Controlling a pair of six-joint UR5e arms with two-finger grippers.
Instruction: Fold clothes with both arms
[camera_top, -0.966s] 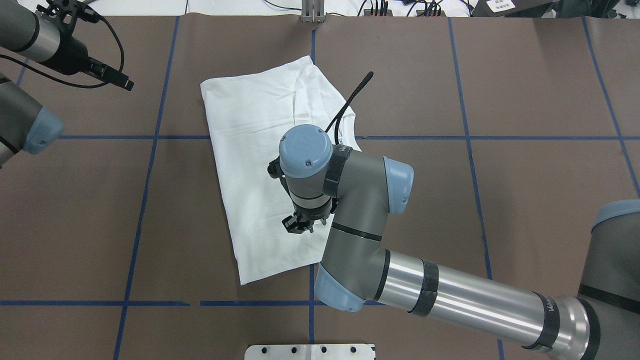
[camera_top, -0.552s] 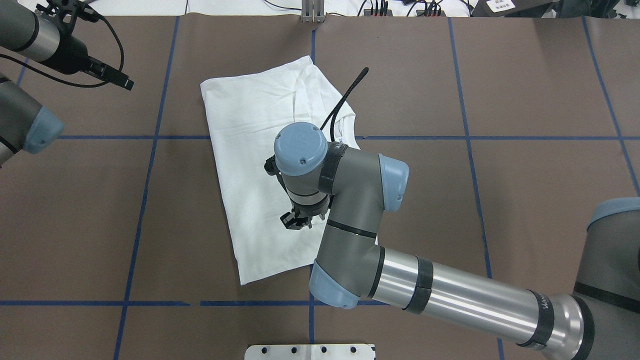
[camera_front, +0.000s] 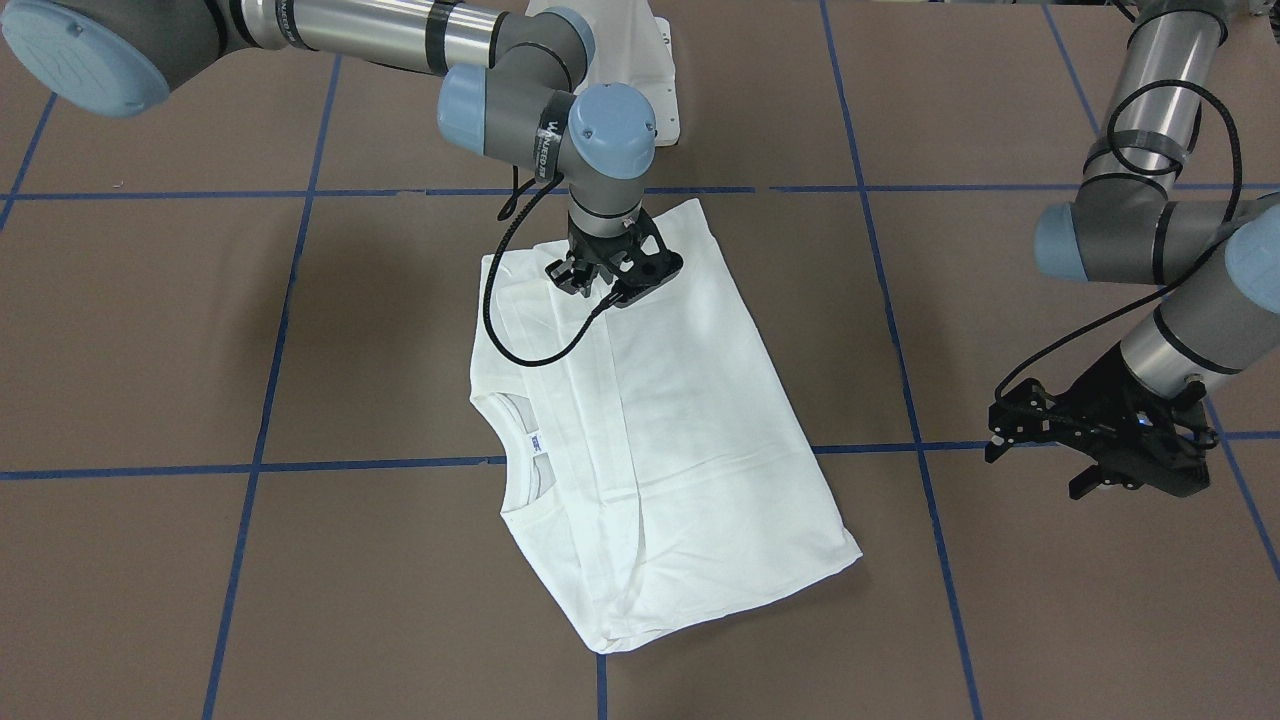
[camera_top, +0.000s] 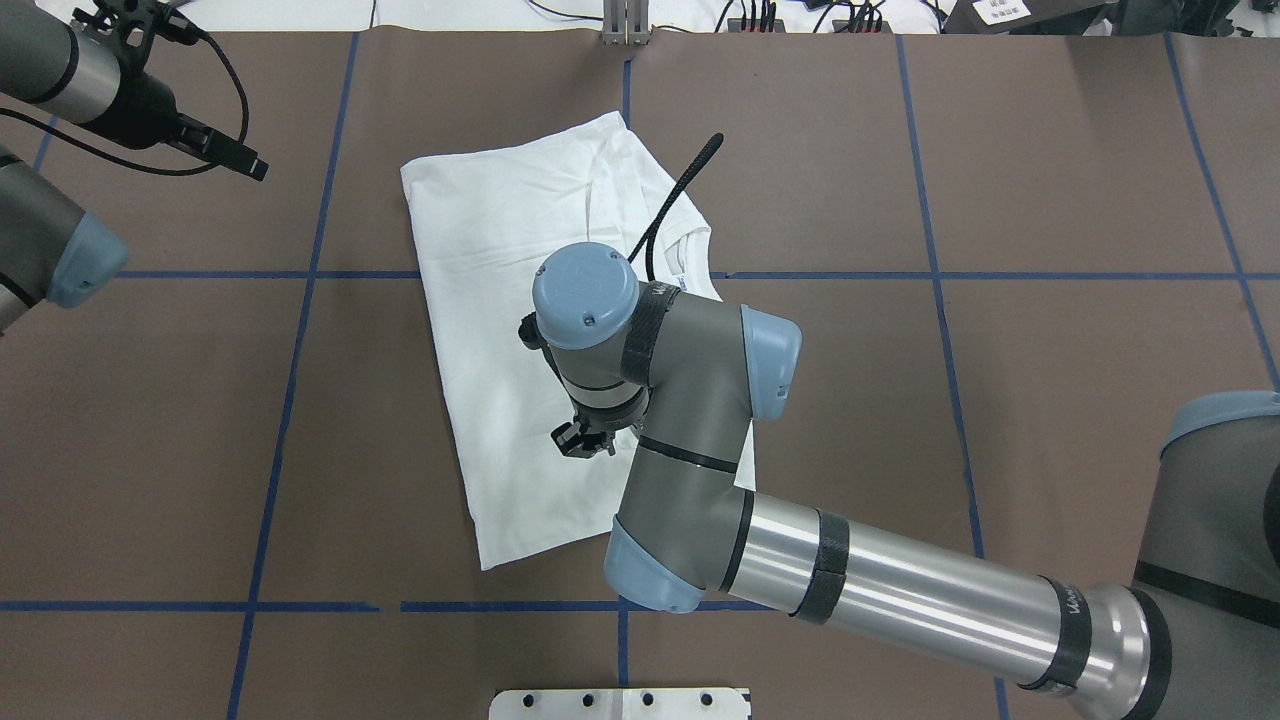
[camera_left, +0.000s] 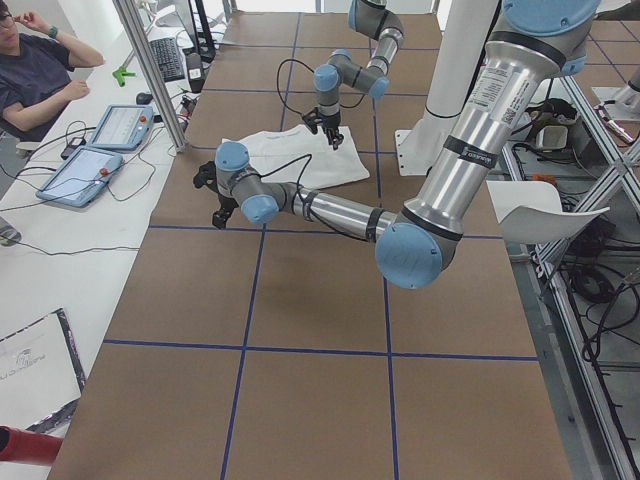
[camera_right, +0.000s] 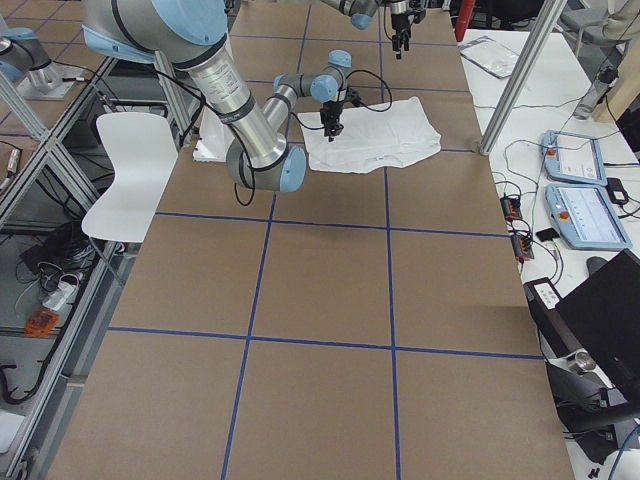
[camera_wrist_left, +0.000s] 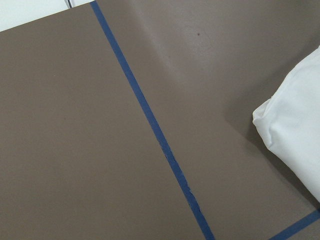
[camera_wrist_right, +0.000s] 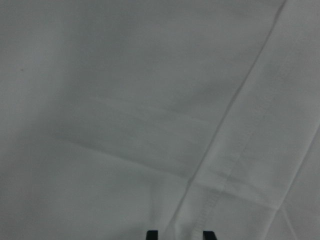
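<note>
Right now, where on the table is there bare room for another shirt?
Barest: the far-right squares, beyond the blue tape line right of the T-shirt. Also the near-left squares, left of the shirt. Crowded: the middle, where the right gripper hangs over the shirt, its arm crossing the near right; the far-left corner holds the left gripper.

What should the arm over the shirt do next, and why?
Probably lower the right gripper a little and close it on the shirt. Its fingertips are apart with nothing between them, just above a stitched seam near the end of the shirt closest to the robot. The left gripper is off the cloth to the side, so this arm looks set to take hold first.
</note>
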